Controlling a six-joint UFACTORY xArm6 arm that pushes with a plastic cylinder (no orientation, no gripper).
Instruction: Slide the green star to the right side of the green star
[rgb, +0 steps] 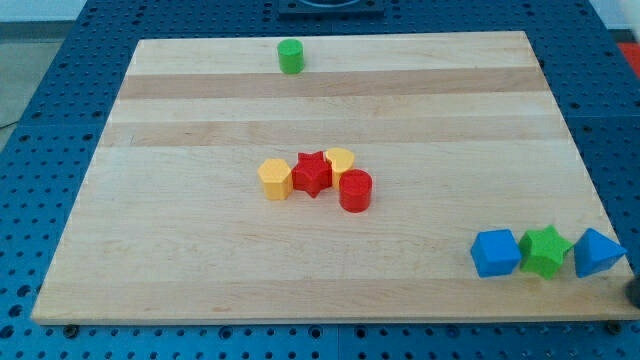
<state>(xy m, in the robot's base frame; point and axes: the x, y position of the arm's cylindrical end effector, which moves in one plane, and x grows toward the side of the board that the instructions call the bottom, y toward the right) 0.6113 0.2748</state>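
Observation:
The green star (546, 250) lies near the board's bottom right corner. It sits between a blue cube (496, 252) on its left and a blue triangular block (598, 252) on its right, touching or almost touching both. A dark blurred shape (633, 287) shows at the view's right edge, just right of and below the blue triangular block. It looks like my tip, but most of it is cut off by the frame. A green cylinder (290, 56) stands at the board's top edge, left of centre.
A cluster sits mid-board: a yellow hexagon (275, 179), a red star (312, 174), a yellow heart (340, 160) and a red cylinder (355, 190). The wooden board (180, 260) lies on a blue perforated table; its right edge runs close to the blue triangular block.

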